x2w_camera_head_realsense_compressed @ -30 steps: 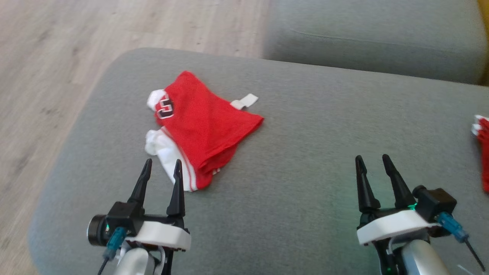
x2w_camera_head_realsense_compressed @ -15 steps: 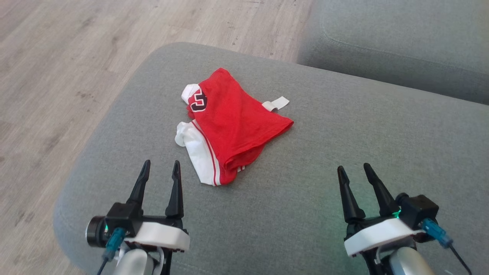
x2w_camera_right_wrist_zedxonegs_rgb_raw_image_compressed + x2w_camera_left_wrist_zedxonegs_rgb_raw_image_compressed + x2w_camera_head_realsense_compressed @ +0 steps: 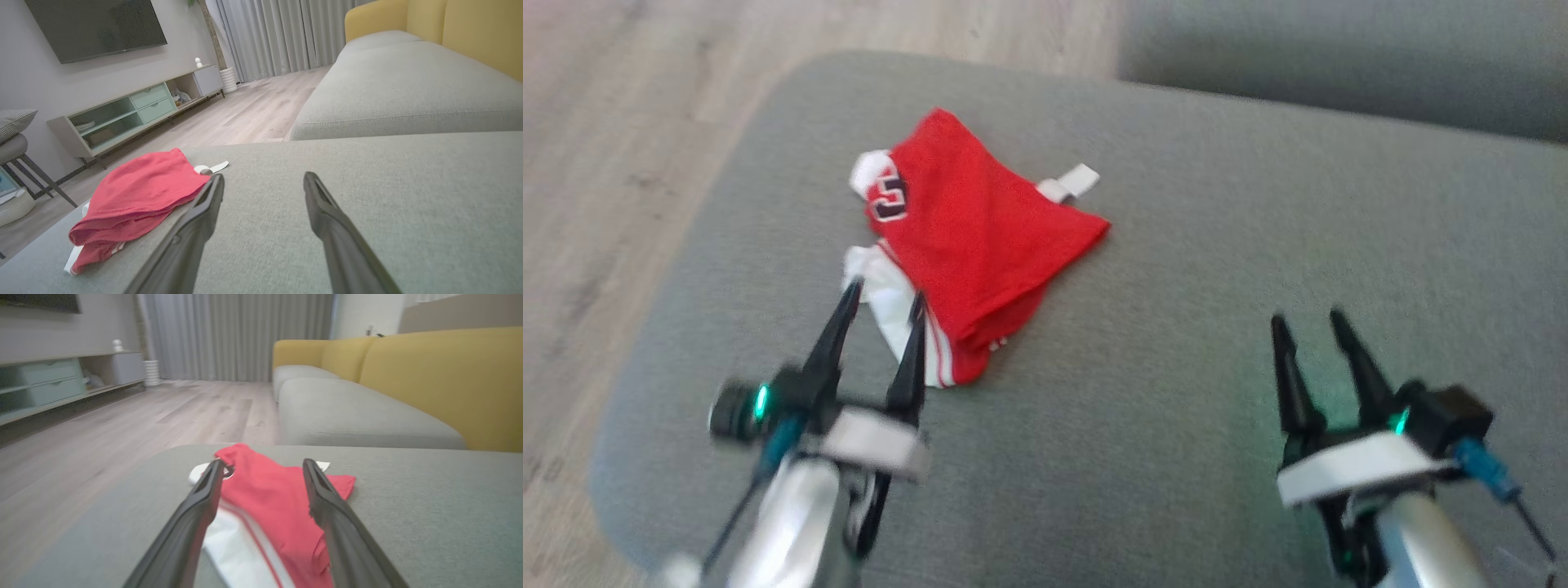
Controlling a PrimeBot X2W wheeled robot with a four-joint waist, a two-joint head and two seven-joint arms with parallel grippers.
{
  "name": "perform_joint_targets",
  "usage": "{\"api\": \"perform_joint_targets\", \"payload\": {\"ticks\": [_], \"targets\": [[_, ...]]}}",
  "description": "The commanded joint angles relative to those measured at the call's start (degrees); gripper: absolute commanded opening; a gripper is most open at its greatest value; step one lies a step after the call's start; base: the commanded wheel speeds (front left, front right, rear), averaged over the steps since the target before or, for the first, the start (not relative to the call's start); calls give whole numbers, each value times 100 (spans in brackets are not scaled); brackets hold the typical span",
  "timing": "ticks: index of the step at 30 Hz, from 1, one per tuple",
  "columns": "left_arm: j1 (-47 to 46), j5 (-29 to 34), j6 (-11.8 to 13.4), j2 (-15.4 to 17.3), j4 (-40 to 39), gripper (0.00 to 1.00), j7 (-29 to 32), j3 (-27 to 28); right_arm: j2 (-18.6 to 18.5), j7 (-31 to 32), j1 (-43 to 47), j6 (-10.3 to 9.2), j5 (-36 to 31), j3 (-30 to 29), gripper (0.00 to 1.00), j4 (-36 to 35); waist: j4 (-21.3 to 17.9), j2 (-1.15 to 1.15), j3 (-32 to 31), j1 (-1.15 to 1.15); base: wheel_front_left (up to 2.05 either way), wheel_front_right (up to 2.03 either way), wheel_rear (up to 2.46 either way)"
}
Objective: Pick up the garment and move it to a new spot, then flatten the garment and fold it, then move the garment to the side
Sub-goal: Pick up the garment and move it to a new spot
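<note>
The garment (image 3: 968,237) is a red piece with white trim and a dark number patch, lying crumpled on the left half of a grey cushion (image 3: 1192,269). My left gripper (image 3: 885,290) hangs open over the garment's near white edge, its tips above the cloth with nothing between them. In the left wrist view the garment (image 3: 269,494) lies between and beyond the left gripper (image 3: 263,467). My right gripper (image 3: 1305,321) stands open over bare cushion to the right. In the right wrist view the garment (image 3: 139,192) lies left of the right gripper (image 3: 263,177).
The cushion's left and far edges drop to a pale wooden floor (image 3: 596,163). A second grey seat (image 3: 1339,65) lies beyond, with yellow backrests (image 3: 445,375). A low TV cabinet (image 3: 135,110) stands against the far wall.
My left gripper has moved forward until its tips stand over the garment's white edge. The head camera has shifted, so the whole scene sits differently. The right gripper has stayed open over the cushion.
</note>
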Motion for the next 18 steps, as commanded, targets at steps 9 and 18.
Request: {"api": "perform_joint_targets", "payload": {"ticks": [9,18], "targets": [[-2048,218,-381,358,714,100,1326,-685,-16,-63,-731,-5,-66,-44,100,-600,-975,0,1028,0,0,0,0],[-2924,10,-417,594,1832,100,1969,-1031,-16,-63,-922,-5,55,83,100,-837,-1553,0,1460,0,0,0,0]]}}
